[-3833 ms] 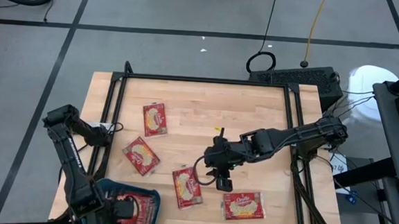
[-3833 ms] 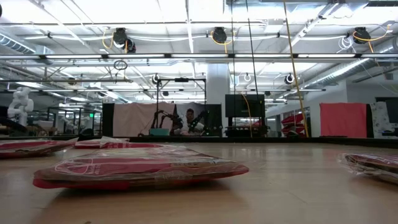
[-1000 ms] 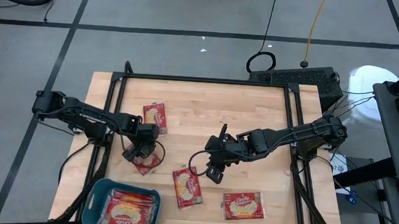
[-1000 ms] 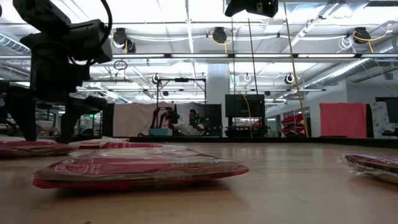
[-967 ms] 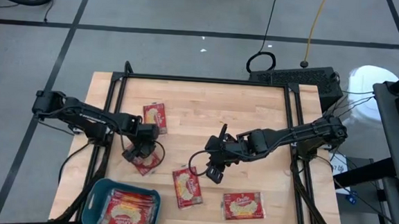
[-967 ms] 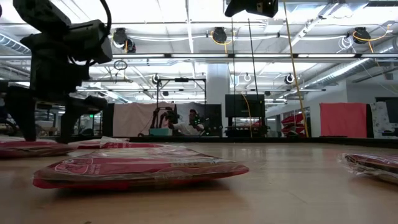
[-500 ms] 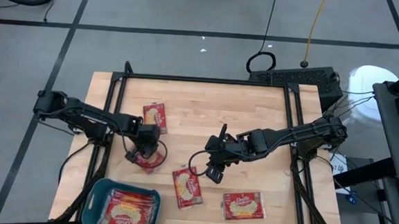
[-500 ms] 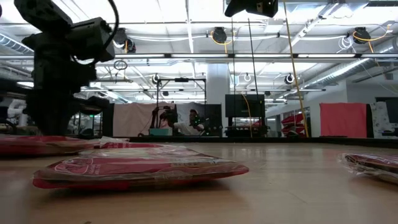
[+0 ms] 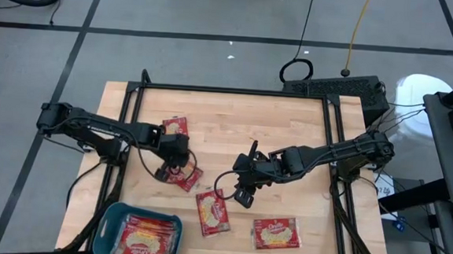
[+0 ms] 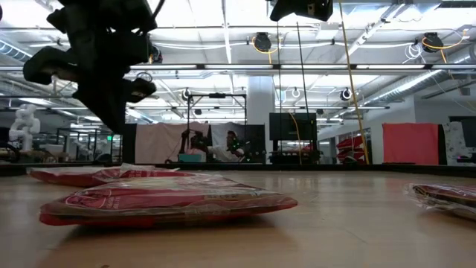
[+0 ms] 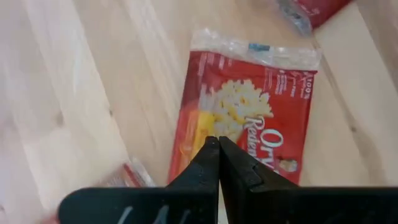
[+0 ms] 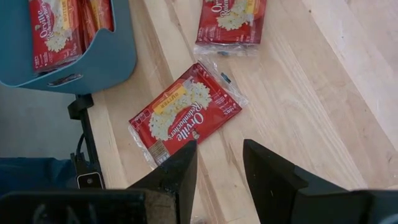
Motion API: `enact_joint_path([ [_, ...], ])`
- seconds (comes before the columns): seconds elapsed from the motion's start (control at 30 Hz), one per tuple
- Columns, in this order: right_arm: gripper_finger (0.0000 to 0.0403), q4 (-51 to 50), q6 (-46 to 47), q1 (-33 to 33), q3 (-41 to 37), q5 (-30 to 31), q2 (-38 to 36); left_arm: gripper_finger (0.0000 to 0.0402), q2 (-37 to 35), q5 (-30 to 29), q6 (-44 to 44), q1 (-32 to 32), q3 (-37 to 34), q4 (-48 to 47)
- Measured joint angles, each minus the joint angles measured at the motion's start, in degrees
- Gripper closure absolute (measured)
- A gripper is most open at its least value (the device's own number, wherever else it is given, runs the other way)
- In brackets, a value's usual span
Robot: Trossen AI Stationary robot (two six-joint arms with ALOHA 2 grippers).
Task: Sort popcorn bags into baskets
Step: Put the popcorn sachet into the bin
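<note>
My left gripper (image 9: 178, 171) (image 10: 117, 128) is shut on nothing, above a red popcorn bag (image 9: 186, 177) (image 11: 261, 106) lying on the wood at the table's left middle. More red popcorn bags lie flat on the table: one at the far left (image 9: 176, 126), one near the middle (image 9: 213, 213) (image 12: 186, 118), and one at the near right (image 9: 277, 234). The teal basket (image 9: 111, 214) (image 12: 74, 62) stands at the near left corner with bags in it. My right gripper (image 9: 242, 195) (image 12: 221, 165) hangs open over the table's middle, holding nothing. My left gripper hangs over the popcorn bag, with both fingertips shut together. The fingers slant steeply down from the table's left. The bag lies flat on the table below them.
A black frame (image 9: 236, 92) runs round the wooden table top. Bare wood lies across the far half and along the right side. Cables trail from both arms. The room behind has racks, lamps and a person far off.
My left gripper has come down and gone toward the table's far side, rolling as it went, and has shut. The bag, flat on the wood before, has shifted right with it and now lies flat on the wood.
</note>
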Motion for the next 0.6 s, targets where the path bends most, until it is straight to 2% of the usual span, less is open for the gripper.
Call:
enact_joint_path([
  [0.1, 0.0280, 0.0, 0.0, 0.0, 0.0, 0.2, 0.0, 0.0385, 0.0, -3.1, -10.6, 0.5, -0.4, -5.2],
  [0.3, 0.0280, 0.0, -0.5, 0.0, 0.0, 3.9, 0.0, 0.0322, 0.0, -3.6, -39.9, 2.4, -1.7, -13.5],
  [0.6, 0.0280, 0.2, -4.2, -0.3, 0.0, 4.0, 0.0, 0.0181, 2.9, -6.8, -59.6, 5.0, -2.0, -13.4],
])
